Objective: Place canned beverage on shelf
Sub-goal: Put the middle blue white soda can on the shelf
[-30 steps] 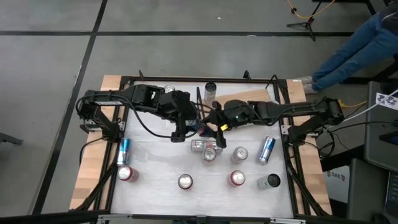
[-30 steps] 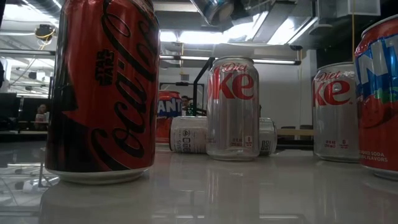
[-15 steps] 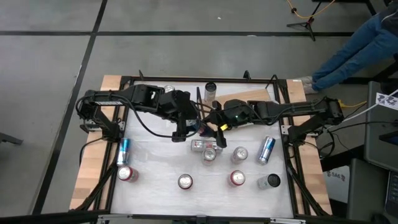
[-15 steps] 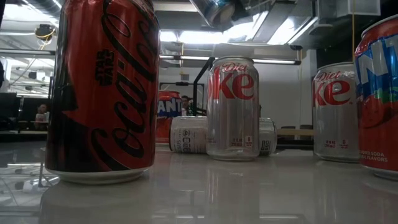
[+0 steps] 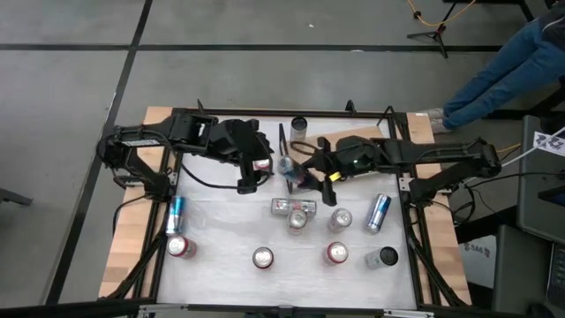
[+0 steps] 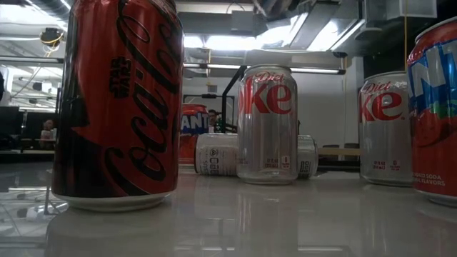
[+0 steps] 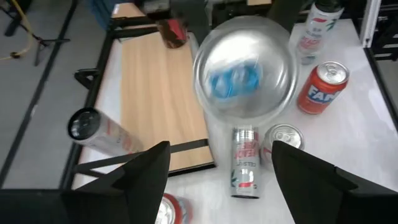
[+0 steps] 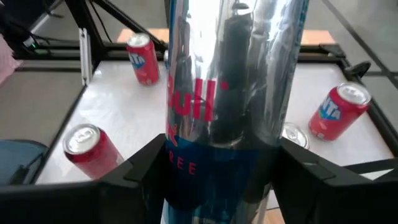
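Note:
A slim silver-and-blue can [image 5: 286,167] hangs above the middle of the table with my right gripper [image 5: 305,174] shut on it. In the left wrist view one round end of the can [image 7: 245,74] faces my left gripper [image 7: 221,180]. My left gripper [image 5: 249,181] is open, a little short of the can toward the table's left, with nothing between its fingers. The shelf, a light-brown board [image 7: 158,99] with a black frame, lies flat on the table's far right part [image 5: 366,135], partly under my right arm. My right gripper pinches the can between its two fingers, one on each side of the wall at the blue band [image 8: 205,180]. It comes from the table's right, slanting a little downward. The can is lifted clear of the table and reaches past the fingers toward my left gripper.
Several cans stand or lie on the white tabletop: a silver one lying [image 5: 291,206], two upright beside it [image 5: 340,218], blue ones lying [image 5: 378,212] [image 5: 175,215], and red-topped ones near the front [image 5: 263,258]. One can stands at the far edge [image 5: 298,126]. A person's legs [image 5: 503,71] show at the far right.
Both arms have risen and drawn apart. My right gripper has carried the can up and toward the far right, out of the top of the low view. My left gripper has backed away toward the table's far left.

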### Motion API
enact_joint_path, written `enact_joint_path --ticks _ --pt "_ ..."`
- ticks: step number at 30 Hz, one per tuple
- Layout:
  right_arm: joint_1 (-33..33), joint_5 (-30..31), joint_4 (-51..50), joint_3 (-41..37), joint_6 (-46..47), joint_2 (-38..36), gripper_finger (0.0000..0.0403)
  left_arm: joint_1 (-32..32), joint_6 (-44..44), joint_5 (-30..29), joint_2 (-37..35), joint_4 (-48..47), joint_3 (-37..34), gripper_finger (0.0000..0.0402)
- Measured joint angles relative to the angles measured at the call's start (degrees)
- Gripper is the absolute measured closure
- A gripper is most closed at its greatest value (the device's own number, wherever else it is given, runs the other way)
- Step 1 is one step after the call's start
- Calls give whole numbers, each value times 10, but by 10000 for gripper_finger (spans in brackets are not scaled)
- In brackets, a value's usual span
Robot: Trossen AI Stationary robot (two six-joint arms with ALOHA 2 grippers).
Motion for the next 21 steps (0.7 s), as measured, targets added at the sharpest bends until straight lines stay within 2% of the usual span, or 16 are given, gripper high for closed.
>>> enact_joint_path --ticks 7,12,21 --pt "0 24 9 0 -2 -41 187 0 0 2 -1 1 0 131" --pt "0 26 18 0 -5 -45 187 0 5 2 0 33 0 131" --pt "0 26 22 0 -14 -41 187 0 10 -74 0 113 0 131"
